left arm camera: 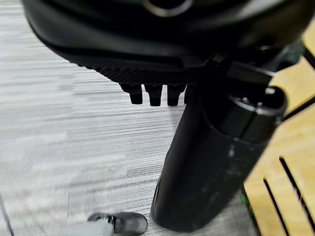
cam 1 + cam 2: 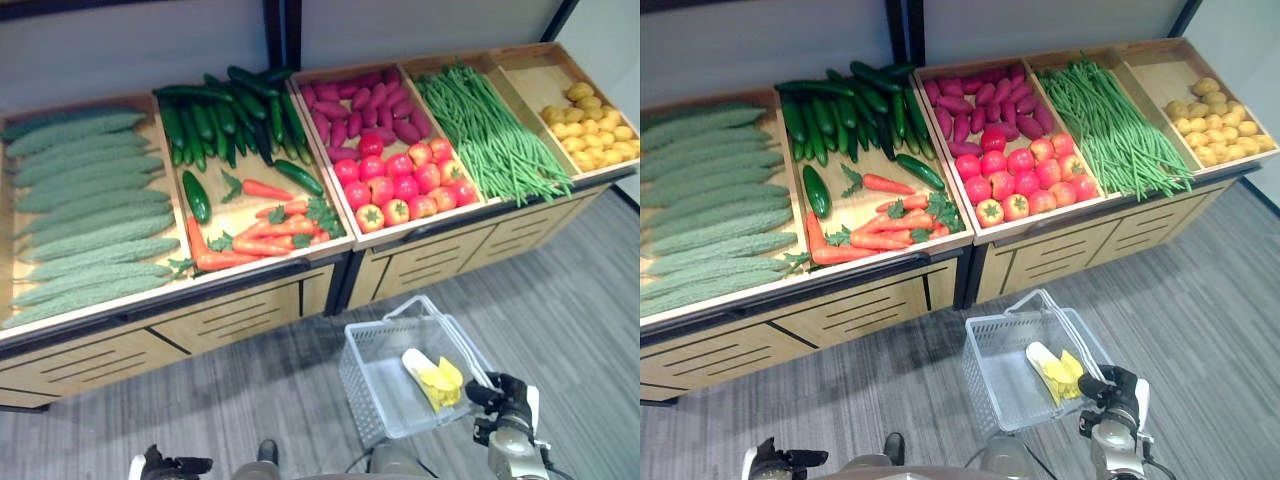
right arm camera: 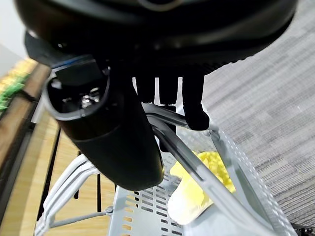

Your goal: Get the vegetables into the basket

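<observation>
A white plastic basket point(image 2: 365, 390) hangs above the floor in front of the produce stand. My right hand point(image 2: 505, 395) is shut on its handle point(image 3: 221, 196), the fingers point(image 3: 197, 105) curled round the bar. A Chinese cabbage with a white stalk and yellow leaves lies inside the basket. On the stand lie bitter gourds point(image 2: 85, 200), cucumbers point(image 2: 225, 120), carrots point(image 2: 260, 235), purple sweet potatoes point(image 2: 360, 110), tomatoes point(image 2: 400, 180), green beans point(image 2: 490, 140) and yellow potatoes point(image 2: 595, 125). My left hand point(image 2: 165, 465) hangs low at the lower left, relaxed and holding nothing.
The wooden stand point(image 2: 230, 315) has slatted front panels and tilted bins split by dividers. Grey striped floor point(image 2: 560, 310) lies between me and the stand. A wall runs behind the bins.
</observation>
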Tool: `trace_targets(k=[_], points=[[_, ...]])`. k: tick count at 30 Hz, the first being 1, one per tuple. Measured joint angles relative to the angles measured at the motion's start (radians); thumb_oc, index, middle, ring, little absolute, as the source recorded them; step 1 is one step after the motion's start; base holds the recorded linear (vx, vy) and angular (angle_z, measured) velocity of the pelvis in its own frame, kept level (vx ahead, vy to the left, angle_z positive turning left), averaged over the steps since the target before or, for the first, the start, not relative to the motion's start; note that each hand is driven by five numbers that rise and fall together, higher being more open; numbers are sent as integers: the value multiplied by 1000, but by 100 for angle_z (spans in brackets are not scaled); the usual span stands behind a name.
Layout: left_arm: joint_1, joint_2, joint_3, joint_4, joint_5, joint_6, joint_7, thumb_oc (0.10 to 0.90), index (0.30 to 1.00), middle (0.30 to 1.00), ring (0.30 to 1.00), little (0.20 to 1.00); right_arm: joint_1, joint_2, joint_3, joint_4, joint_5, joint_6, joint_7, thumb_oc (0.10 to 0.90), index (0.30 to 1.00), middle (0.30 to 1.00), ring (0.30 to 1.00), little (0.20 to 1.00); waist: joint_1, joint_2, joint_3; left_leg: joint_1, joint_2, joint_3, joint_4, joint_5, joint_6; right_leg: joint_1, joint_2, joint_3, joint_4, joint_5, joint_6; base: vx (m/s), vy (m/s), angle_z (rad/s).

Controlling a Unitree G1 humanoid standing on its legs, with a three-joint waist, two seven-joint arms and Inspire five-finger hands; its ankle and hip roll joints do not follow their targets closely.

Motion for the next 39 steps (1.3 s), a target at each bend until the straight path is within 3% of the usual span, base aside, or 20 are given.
trace_targets(k=[3, 8, 12, 14, 15, 16, 17, 18, 19, 20, 22, 23, 27, 30, 32, 34, 37, 39], points=[[-5, -47, 53, -29, -79, -4, 23, 900, 1000, 1000, 1000, 1000, 10, -35, 0, 1, 1, 2, -1, 400, 300, 300, 300, 300, -6, 34, -13, -12, 52, 9, 6, 25, -27, -3, 51, -21, -1, -19, -31, 27, -141, 3], [-69, -86, 197, -107, -260, -57, 97, 900, 1000, 1000, 1000, 1000, 8, -79, -3, -7, -1, 0, -20, 400, 300, 300, 300, 300, -16, 45, -5, -25, 78, 14, 0, 23, -38, -14, 79, -31, 0, -25, -47, 12, -41, 4], [-87, -4, 267, -118, -228, -50, 277, 900, 1000, 1000, 1000, 1000, 16, -93, 2, -6, -1, -15, -33, 400, 300, 300, 300, 300, -30, 42, -1, -16, 73, 47, 0, 12, -45, -22, 71, -15, -1, -16, -42, 1, -10, -18], [-26, 44, 280, -266, -177, -71, 402, 900, 1000, 1000, 1000, 1000, 38, -93, 5, -6, 0, -25, -37, 400, 300, 300, 300, 300, -26, 38, 2, -12, 71, 57, -2, 10, -45, -24, 68, -14, -1, -13, -40, -8, 9, -16], [8, 130, 283, -390, -106, -101, 494, 900, 1000, 1000, 1000, 1000, 74, -94, 4, -6, -1, -30, -41, 400, 300, 300, 300, 300, -21, 42, 2, -3, 67, 56, -1, 11, -47, -16, 66, -14, -1, -3, -37, -5, 24, -4], [31, 166, 298, -496, -91, -88, 526, 900, 1000, 1000, 1000, 1000, 89, -93, 4, -7, 0, -30, -38, 400, 300, 300, 300, 300, -10, 45, 4, 5, 67, 56, 0, 12, -49, -10, 65, -14, -1, -1, -34, -3, 21, 9], [107, 198, 333, -881, -28, -36, 582, 900, 1000, 1000, 1000, 1000, 129, -92, -7, -19, 0, -34, -37, 400, 300, 300, 300, 300, 10, 37, 7, 6, 66, 50, 0, 13, -51, 0, 61, -19, 0, 1, -36, -5, 28, 22], [142, 278, 323, -1074, 123, -72, 629, 900, 1000, 1000, 1000, 1000, 158, -93, -22, -21, -1, -45, -39, 400, 300, 300, 300, 300, 21, 28, 7, 9, 59, 36, 0, 13, -52, 12, 55, -33, 0, 1, -36, -10, 22, 30], [95, 365, 324, -1117, 273, -104, 662, 900, 1000, 1000, 1000, 1000, 162, -105, -30, -20, -2, -51, -42, 400, 300, 300, 300, 300, 20, 39, 1, 13, 49, 31, 0, 10, -49, 17, 43, -33, 0, -7, -26, -20, 34, 19], [49, 387, 324, -1090, 310, -105, 662, 900, 1000, 1000, 1000, 1000, 154, -112, -30, -19, -4, -51, -39, 400, 300, 300, 300, 300, 18, 46, -4, 13, 41, 32, -1, 9, -46, 17, 36, -33, 0, -5, -23, -12, 36, 0], [-32, 402, 282, -996, 377, -67, 644, 900, 1000, 1000, 1000, 1000, 120, -115, -27, -27, -18, -50, -32, 400, 300, 300, 300, 300, -10, 59, -12, 16, 29, 38, -5, 0, -34, 14, 29, -25, -1, -1, -16, -14, 46, -14], [-17, 462, 170, -927, 430, -56, 564, 900, 1000, 1000, 1000, 1000, 115, -125, -11, -68, -24, -50, -12, 400, 300, 300, 300, 300, -30, 68, -17, 17, 26, 45, -6, 2, -36, 9, 24, -9, -1, 1, -16, -40, 64, -16], [-48, 611, -86, -854, 517, -91, 350, 900, 1000, 1000, 1000, 1000, 89, -129, -7, -107, -34, -51, 3, 400, 300, 300, 300, 300, -43, 50, -8, -10, 18, 59, -1, 10, -34, -29, 23, 3, 0, 18, -21, -38, 45, -14], [-92, 607, -152, -834, 535, -163, 205, 900, 1000, 1000, 1000, 1000, 54, -128, 11, -122, -62, -51, 29, 400, 300, 300, 300, 300, -75, 45, 15, -16, 14, 69, -1, 12, -32, -43, 24, 15, 0, 28, -23, -27, 39, -13], [-188, 615, -165, -807, 534, -152, 150, 900, 1000, 1000, 1000, 1000, 34, -128, 11, -127, -66, -51, 30, 400, 300, 300, 300, 300, -84, 38, 40, -30, 14, 87, -1, 12, -32, -68, 28, 31, 0, 36, -25, -44, 48, -19], [-312, 647, -249, -729, 534, -157, 109, 900, 1000, 1000, 1000, 1000, -14, -130, 12, -123, -79, -48, 33, 400, 300, 300, 300, 300, -98, 36, 85, -41, 13, 93, -1, 18, -33, -85, 27, 40, 0, 44, -25, -25, 41, -15], [-362, 663, -313, -725, 533, -164, 24, 900, 1000, 1000, 1000, 1000, -55, -141, 11, -125, -79, -48, 33, 400, 300, 300, 300, 300, -110, 37, 135, -70, 22, 98, -1, 21, -38, -117, 33, 44, 5, 50, -32, -15, 47, -7], [-369, 734, -399, -751, 535, -178, -34, 900, 1000, 1000, 1000, 1000, -81, -151, 13, -125, -84, -46, 34, 400, 300, 300, 300, 300, -109, 38, 148, -80, 20, 98, -1, 21, -38, -127, 35, 43, 5, 50, -32, 11, 49, 0]])
